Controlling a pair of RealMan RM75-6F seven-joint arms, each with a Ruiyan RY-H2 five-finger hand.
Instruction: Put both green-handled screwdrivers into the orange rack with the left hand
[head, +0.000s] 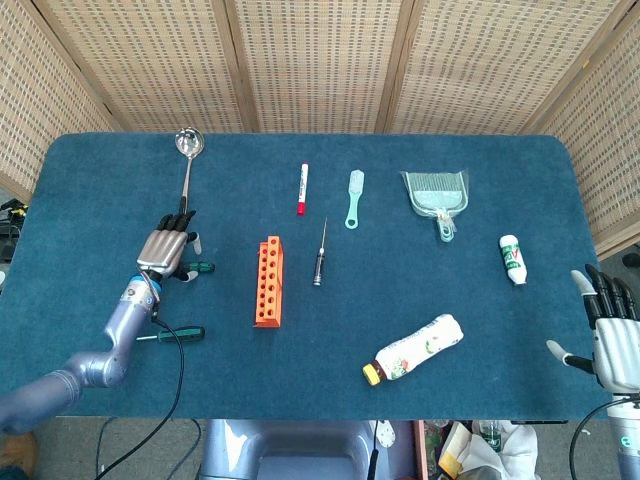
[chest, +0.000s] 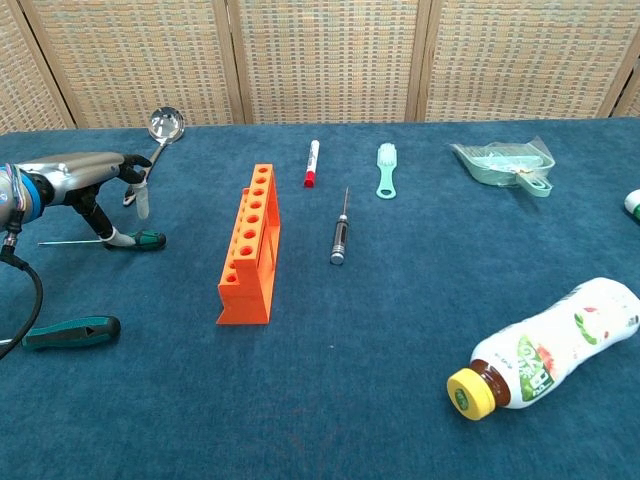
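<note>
One green-handled screwdriver (head: 197, 267) (chest: 146, 239) lies on the blue table left of the orange rack (head: 268, 282) (chest: 250, 245). My left hand (head: 167, 249) (chest: 92, 170) hovers right over its shaft end with fingers apart, and the thumb reaches down to the handle's left end. It holds nothing. The second green-handled screwdriver (head: 181, 334) (chest: 72, 332) lies nearer the front edge, partly crossed by my left arm's cable. My right hand (head: 616, 336) is open off the table's front right corner; the chest view does not show it.
A ladle (head: 186, 172) lies behind the left hand. A red marker (head: 301, 188), mint brush (head: 354, 198), dustpan (head: 437, 196) and black precision screwdriver (head: 320, 256) lie beyond and right of the rack. A drink bottle (head: 414, 349) and small white bottle (head: 512, 259) lie right.
</note>
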